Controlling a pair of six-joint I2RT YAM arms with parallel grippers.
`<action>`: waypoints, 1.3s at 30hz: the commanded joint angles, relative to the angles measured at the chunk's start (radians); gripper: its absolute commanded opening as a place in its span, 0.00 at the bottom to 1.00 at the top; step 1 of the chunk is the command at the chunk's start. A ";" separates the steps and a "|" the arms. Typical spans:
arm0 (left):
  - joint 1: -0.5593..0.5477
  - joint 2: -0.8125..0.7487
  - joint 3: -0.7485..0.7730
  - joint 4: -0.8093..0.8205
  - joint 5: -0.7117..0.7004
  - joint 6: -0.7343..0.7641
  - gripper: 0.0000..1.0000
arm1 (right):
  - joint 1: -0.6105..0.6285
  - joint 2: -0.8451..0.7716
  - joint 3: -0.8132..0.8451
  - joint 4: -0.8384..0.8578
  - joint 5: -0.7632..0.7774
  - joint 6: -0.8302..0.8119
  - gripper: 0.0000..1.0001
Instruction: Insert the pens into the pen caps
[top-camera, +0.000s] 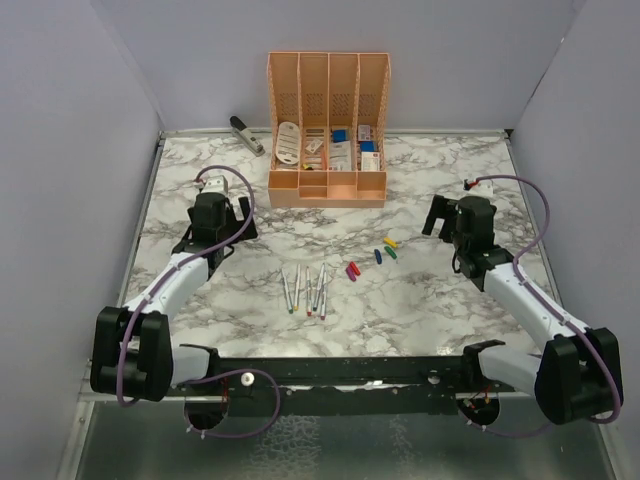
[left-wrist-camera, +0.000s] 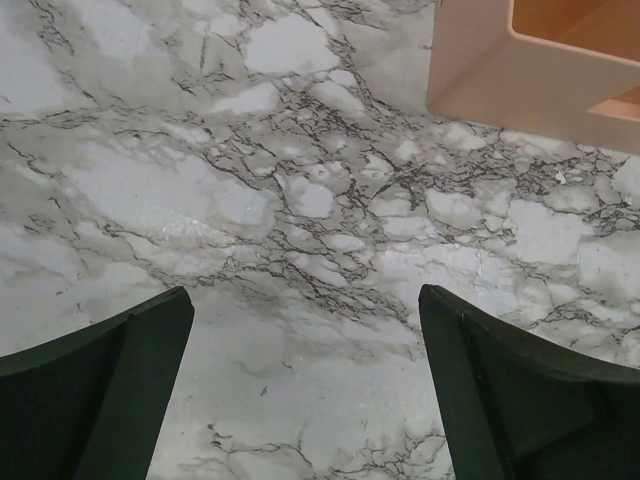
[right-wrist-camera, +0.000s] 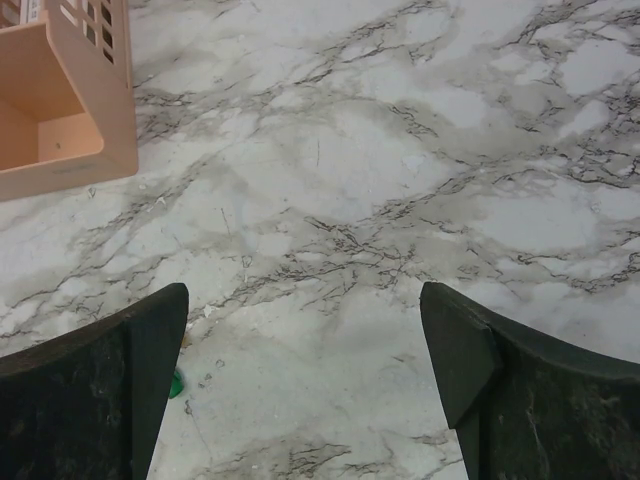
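Observation:
Several white-grey pens (top-camera: 305, 290) lie side by side on the marble table, in front of the middle. Five small caps lie to their right: yellow (top-camera: 389, 242), green (top-camera: 392, 254), blue (top-camera: 378, 256), purple (top-camera: 354, 268) and red (top-camera: 349, 272). My left gripper (top-camera: 238, 212) is open and empty, left of the pens; its wrist view (left-wrist-camera: 305, 300) shows only bare marble between the fingers. My right gripper (top-camera: 437, 218) is open and empty, right of the caps. In the right wrist view (right-wrist-camera: 305, 295) a bit of the green cap (right-wrist-camera: 177, 383) peeks out beside the left finger.
A peach organiser (top-camera: 327, 190) with white and blue items stands at the back centre; its corner shows in the left wrist view (left-wrist-camera: 520, 80) and the right wrist view (right-wrist-camera: 60, 150). A grey stapler (top-camera: 246, 134) lies at the back left. Grey walls enclose the table.

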 joint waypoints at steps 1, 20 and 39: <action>-0.030 -0.041 -0.016 0.000 -0.040 -0.001 0.99 | -0.008 -0.025 0.024 -0.023 -0.008 0.008 1.00; -0.107 -0.014 0.019 -0.031 -0.082 0.030 0.99 | -0.008 -0.026 0.039 -0.051 -0.014 0.004 1.00; -0.210 -0.101 0.019 -0.226 -0.017 -0.018 0.99 | -0.003 -0.004 0.049 -0.119 -0.169 0.023 0.77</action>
